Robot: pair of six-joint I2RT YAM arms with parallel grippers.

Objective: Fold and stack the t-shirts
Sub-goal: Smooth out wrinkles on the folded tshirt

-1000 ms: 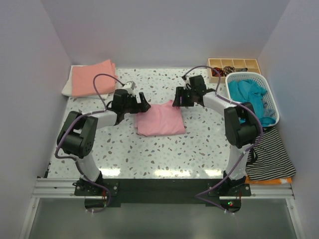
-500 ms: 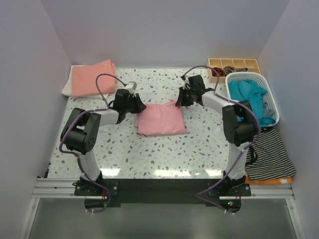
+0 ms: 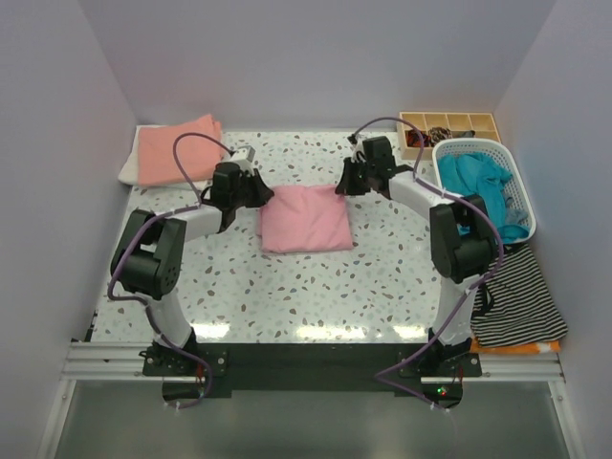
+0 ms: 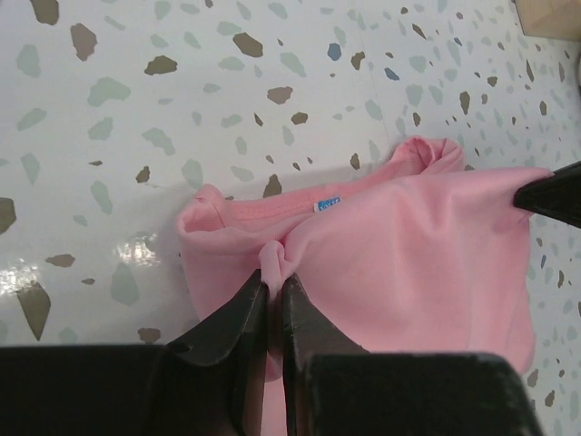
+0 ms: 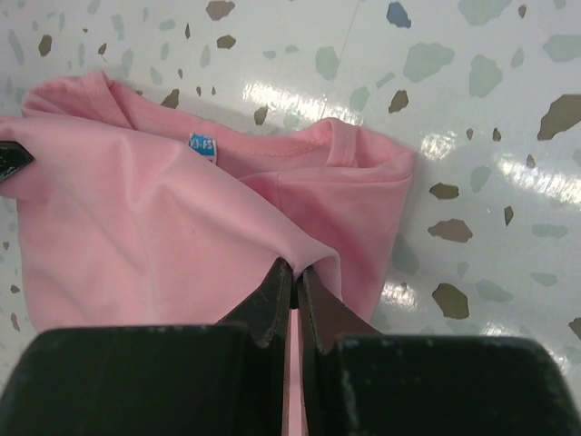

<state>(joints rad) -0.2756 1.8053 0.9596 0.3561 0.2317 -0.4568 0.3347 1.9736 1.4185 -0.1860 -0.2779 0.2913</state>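
A light pink t-shirt (image 3: 304,218) lies folded in the middle of the table. My left gripper (image 3: 256,191) is at its far-left corner and my right gripper (image 3: 342,185) at its far-right corner. In the left wrist view, the left gripper (image 4: 274,283) is shut on a pinched ridge of the pink t-shirt (image 4: 408,245), near the neck label (image 4: 328,204). In the right wrist view, the right gripper (image 5: 295,268) is shut on a fold of the pink t-shirt (image 5: 136,227). A salmon-orange t-shirt (image 3: 177,148) rests folded on a white one (image 3: 126,170) at the back left.
At the right, a white basket (image 3: 516,196) holds a teal t-shirt (image 3: 483,182). Behind it stands a wooden compartment box (image 3: 449,124). A striped cloth (image 3: 516,296) lies over something orange at the front right. Walls enclose the table on three sides.
Both grippers went from open to shut on the pink t-shirt's far edge. They then moved slightly toward the back wall, and the shirt shifted back with them.
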